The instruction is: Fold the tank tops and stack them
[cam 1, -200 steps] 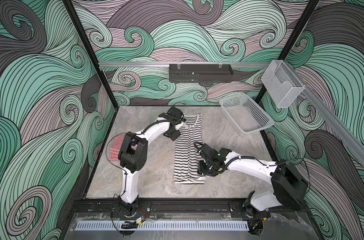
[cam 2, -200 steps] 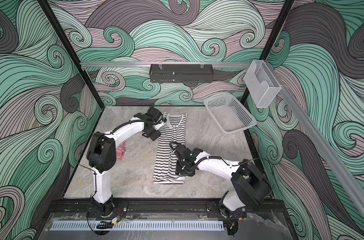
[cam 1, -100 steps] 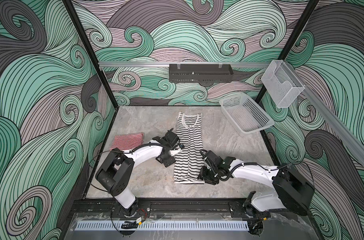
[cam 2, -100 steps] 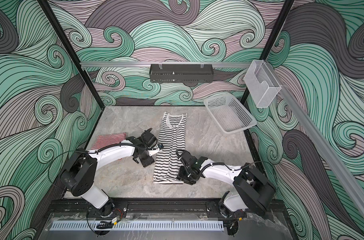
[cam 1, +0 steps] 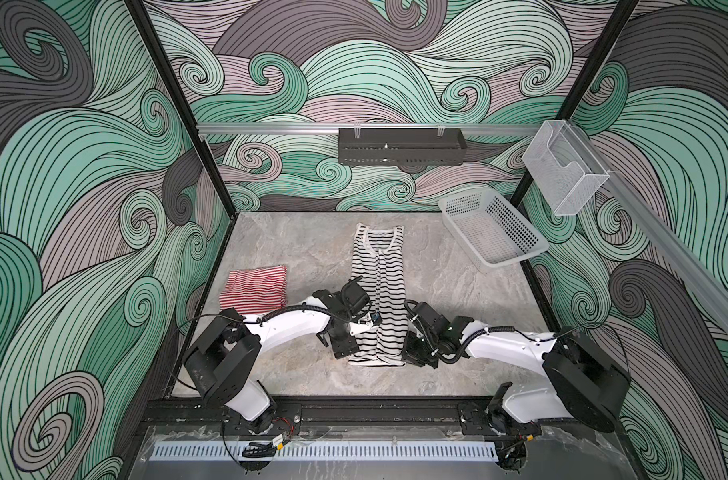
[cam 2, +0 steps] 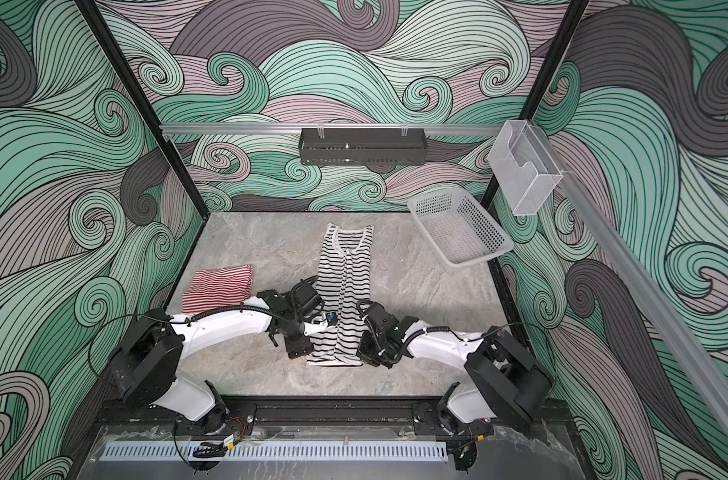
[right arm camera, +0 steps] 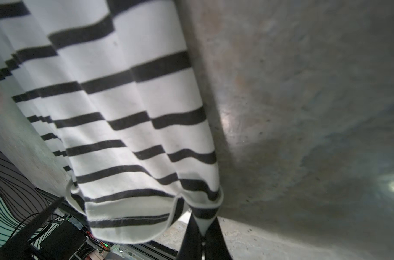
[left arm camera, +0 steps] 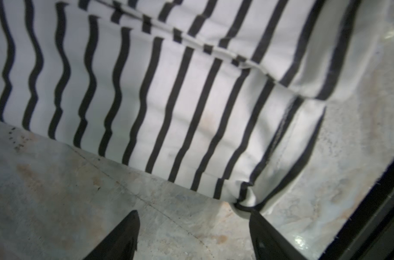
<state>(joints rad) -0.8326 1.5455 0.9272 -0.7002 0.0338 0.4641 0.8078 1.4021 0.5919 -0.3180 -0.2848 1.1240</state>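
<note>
Basket [cam 1: 514, 258] well apart, right gripper [right arm camera: 202, 234] clenched on black-striped tank top [right arm camera: 135, 112] hem, left gripper [left arm camera: 193, 216] released

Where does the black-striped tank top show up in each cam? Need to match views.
Top view: black-striped tank top lies lengthwise mid-table, between the arms.
Top view: same spot.
Left wrist: close-up, just past the open left gripper.
Right wrist: close-up, hem corner pinched in the right gripper.
Shared landmark: its white hem band.
</note>
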